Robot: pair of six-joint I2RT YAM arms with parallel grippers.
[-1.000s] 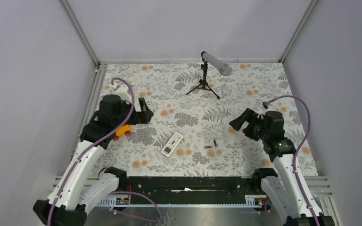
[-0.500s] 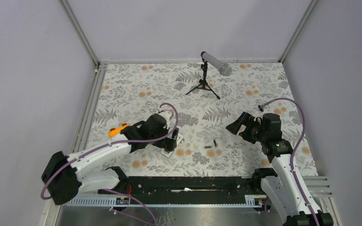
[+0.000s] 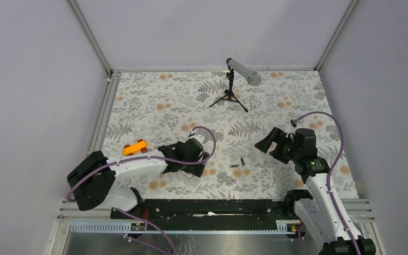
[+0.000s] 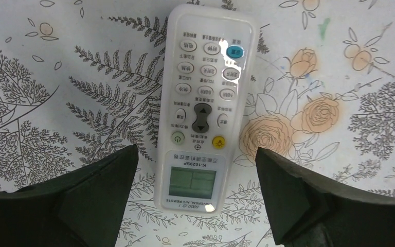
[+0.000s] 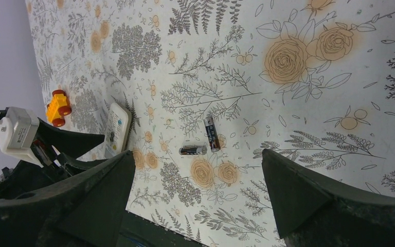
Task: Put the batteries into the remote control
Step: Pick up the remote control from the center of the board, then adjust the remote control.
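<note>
An orange toy car is sitting near the worktop's left edge. To its right, the left fingers are hanging low over the remote control, spread wide and gripping nothing, one on each side of its screen end with bare worktop showing between each finger and the casing. The remote control is lying face up left of the middle, toward the near edge. Its long axis is running away from the wrist, screen end nearest and button end farthest. Under the greenish screen it is showing "UNIVERSAL A/C REMOTE"; above it, roughly "K-1029SP". Further right, the batteries are lying flat, just beside each other at an angle. Toward the right edge, the right fingers are hovering wide open, holding nothing.
</note>
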